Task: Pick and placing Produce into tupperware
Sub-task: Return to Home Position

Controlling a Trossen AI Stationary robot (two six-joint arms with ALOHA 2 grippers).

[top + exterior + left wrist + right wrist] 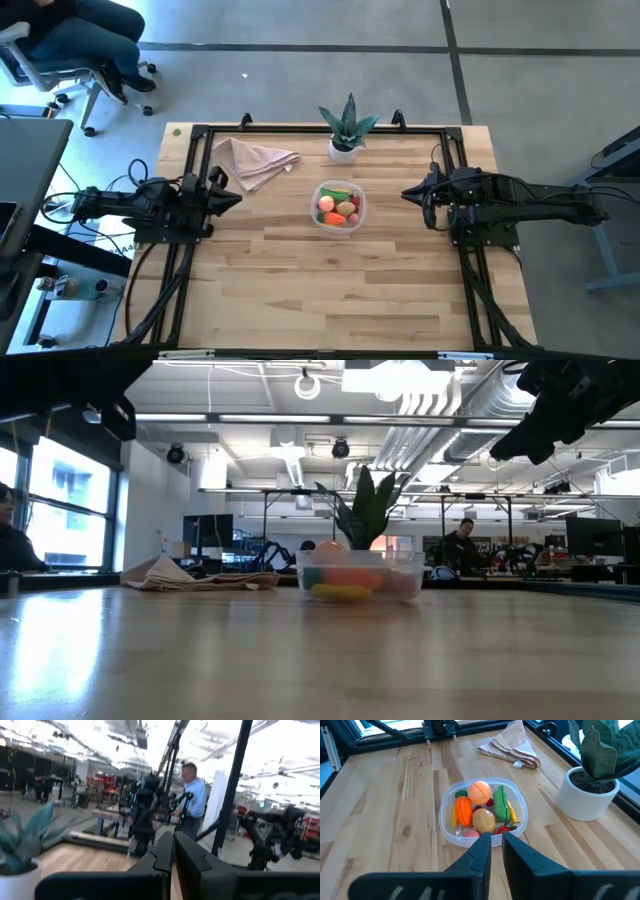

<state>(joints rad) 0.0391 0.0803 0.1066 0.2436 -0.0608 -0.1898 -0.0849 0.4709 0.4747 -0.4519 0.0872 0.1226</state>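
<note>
Worktop (330,290): pale wood planks inside a black frame, with everything on it grouped in the far half
Left gripper (236,198): moving at the worktop's left edge and pointing inward; its fingers are pressed together on nothing
Right gripper (408,192): at the right edge, facing the container but well apart from it; its fingers are only slightly apart and empty, since nothing seems left to pick
Potted plant (347,125): upright at the far edge, just behind the container and not part of the job
Cloth (255,160): crumpled towards the far left, lying clear of both arms
Tupperware (441,820): clear and shallow, mid-worktop between the two arms, so either could reach it
Produce: all inside the tupperware, none seen loose
Peach (480,792): on top of the pile
Carrot (463,811): beside a tan rounded piece (484,820)
Green pod (500,804): lying next to a yellow strip (512,812)
Red pieces (504,827): tucked low, partly hidden
</note>
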